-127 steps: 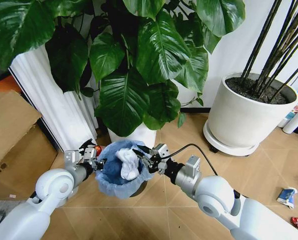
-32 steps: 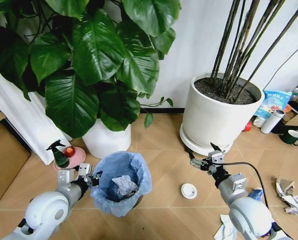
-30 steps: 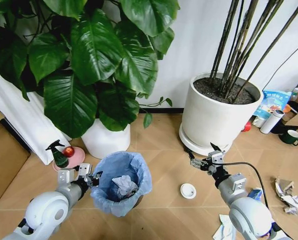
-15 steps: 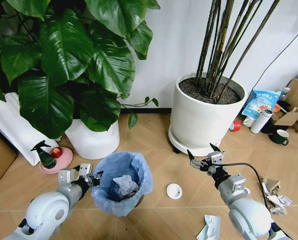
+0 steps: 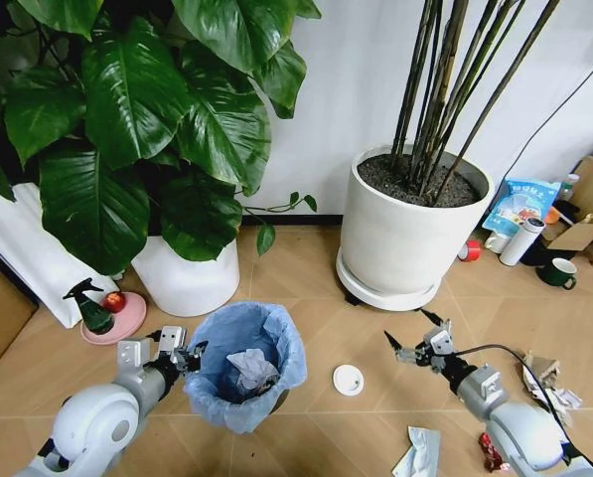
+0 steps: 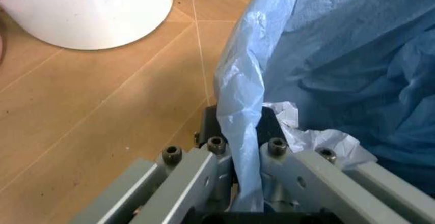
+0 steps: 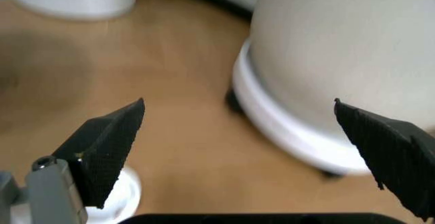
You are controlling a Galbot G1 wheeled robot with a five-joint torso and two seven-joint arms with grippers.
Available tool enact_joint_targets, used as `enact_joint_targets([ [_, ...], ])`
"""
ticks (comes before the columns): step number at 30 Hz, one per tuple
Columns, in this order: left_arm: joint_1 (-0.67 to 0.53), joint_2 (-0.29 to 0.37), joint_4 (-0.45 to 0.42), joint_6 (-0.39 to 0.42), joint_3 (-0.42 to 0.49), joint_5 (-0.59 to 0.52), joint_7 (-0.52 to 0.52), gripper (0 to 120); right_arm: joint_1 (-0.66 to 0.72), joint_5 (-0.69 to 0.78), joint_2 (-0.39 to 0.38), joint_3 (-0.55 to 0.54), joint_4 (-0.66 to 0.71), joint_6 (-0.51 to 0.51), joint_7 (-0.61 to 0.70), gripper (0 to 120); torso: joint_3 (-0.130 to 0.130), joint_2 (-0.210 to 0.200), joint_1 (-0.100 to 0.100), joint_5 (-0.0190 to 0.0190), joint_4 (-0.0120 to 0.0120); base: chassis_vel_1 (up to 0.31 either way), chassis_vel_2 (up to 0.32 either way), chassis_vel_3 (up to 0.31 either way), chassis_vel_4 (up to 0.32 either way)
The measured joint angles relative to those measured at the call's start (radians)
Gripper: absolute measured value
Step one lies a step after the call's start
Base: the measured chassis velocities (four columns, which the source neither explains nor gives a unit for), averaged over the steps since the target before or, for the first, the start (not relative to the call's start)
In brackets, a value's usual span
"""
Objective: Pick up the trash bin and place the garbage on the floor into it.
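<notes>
Head view: the trash bin [image 5: 244, 366] is seen on the wood floor [image 5: 296, 288] at lower left of centre, its blue liner ruffled over the rim, with crumpled white paper [image 5: 250, 372] inside. The left gripper [image 5: 182, 356] is positioned at the bin's left rim, fingers closed on the liner edge. The right gripper [image 5: 411, 339] is held above the floor to the right of the bin, well apart from it, with its fingers spread wide and nothing between them. A white disc [image 5: 348, 380] is noted on the floor between bin and right gripper. Further garbage is recorded near the right arm: a white wrapper [image 5: 416, 454] at the near edge, a red scrap [image 5: 491, 452] beside it, and crumpled paper [image 5: 549, 386] farther right. A large white pot [image 5: 407, 235] stands beyond the right gripper; a smaller white pot [image 5: 185, 276] is set behind the bin.

Left wrist view: the left gripper [image 6: 239, 155] is shown clamped on a fold of the blue liner [image 6: 239, 127] (the gripper's black pads are glimpsed on either side of the fold).

Right wrist view: the right gripper's black pads [image 7: 109, 145] are seen far apart, with the large pot's base [image 7: 292, 127] close ahead and the white disc [image 7: 122, 193] partly visible beside one pad
</notes>
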Motion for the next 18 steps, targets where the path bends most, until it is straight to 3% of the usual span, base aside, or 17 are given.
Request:
enact_joint_targets([
  [6,-0.001,0.002,0.010,-0.002,0.003,0.000,-0.005,0,0.068,0.100,-0.006,-0.110,-0.113,-0.130,-0.019,100,0.000,0.000,0.000,-0.0009,0.0002,0.000,0.000,0.000,0.000],
  [18,-0.003,0.008,0.020,-0.003,0.011,-0.002,-0.012,0,0.264,0.093,0.070,-0.265,-0.355,-0.143,-0.018,100,0.000,0.000,0.000,-0.0006,0.0001,0.000,0.000,0.000,0.000],
])
